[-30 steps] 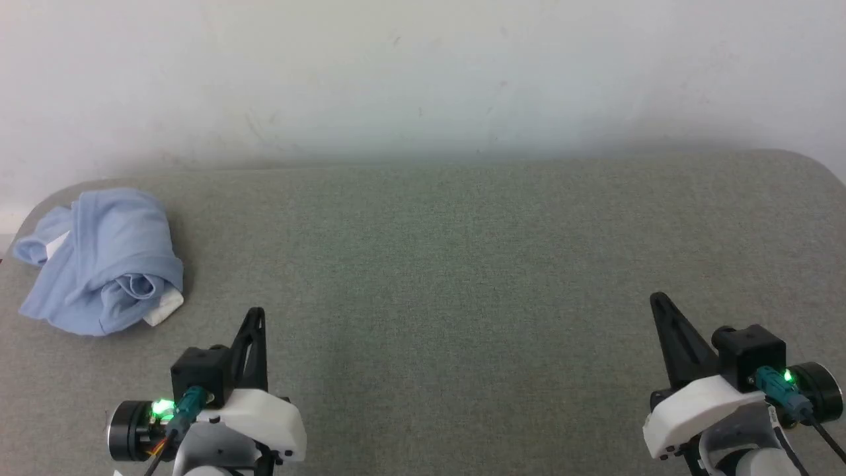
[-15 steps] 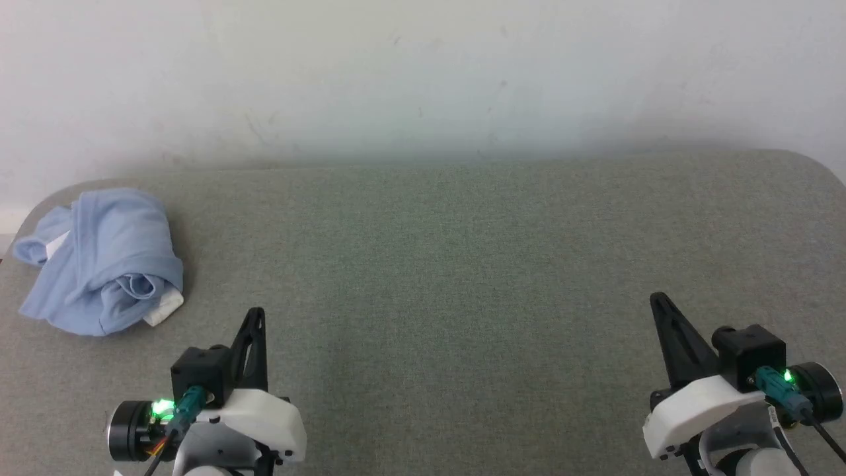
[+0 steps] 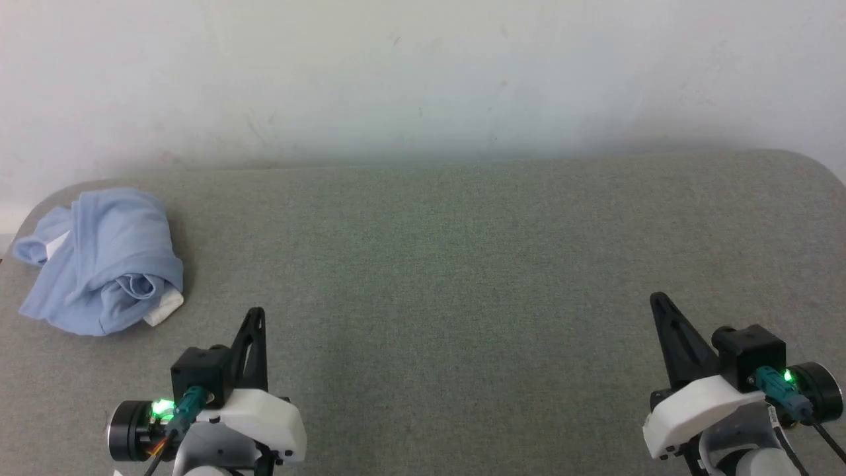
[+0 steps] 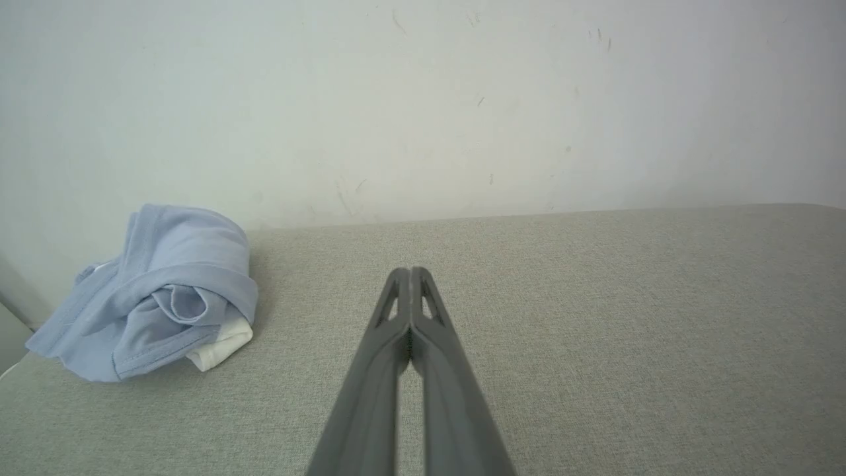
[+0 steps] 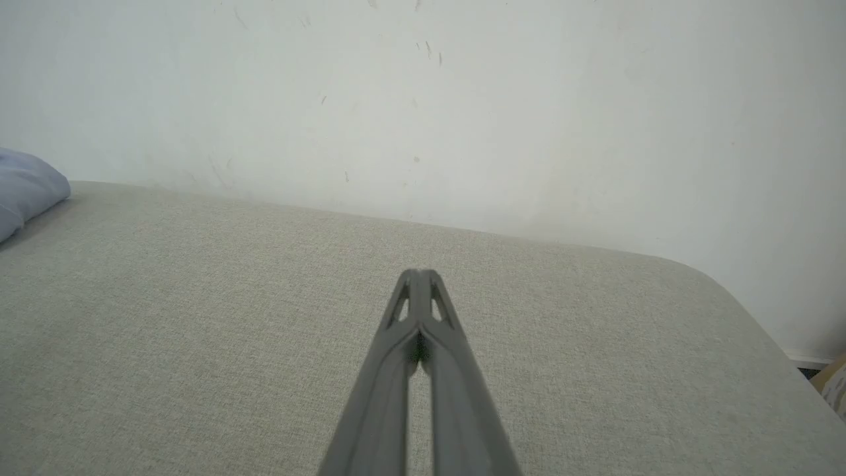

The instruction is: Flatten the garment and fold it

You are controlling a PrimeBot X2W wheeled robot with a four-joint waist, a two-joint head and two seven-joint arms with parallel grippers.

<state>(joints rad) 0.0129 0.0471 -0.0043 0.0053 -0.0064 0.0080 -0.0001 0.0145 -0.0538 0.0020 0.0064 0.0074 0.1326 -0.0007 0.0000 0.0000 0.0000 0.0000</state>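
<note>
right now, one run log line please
garment: crumpled, far left of grey surface | left end effector: shut, empty | right end effector: shut, empty | folding: not started

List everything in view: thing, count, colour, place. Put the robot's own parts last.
garment: one, light blue with white parts showing, crumpled in a heap at the far left of the table, near the wall.
table: one, grey-green woven cover with rounded far corners, runs across the head view.
wall: one, off-white with scuff marks, directly behind the table.
tan object: one, at the right edge of the right wrist view, below the table corner; too little shows to say what it is.
left gripper: one, dark fingers on a white wrist, lower left, shut and empty, apart from the garment.
right gripper: one, same colours, lower right, shut and empty.
</note>
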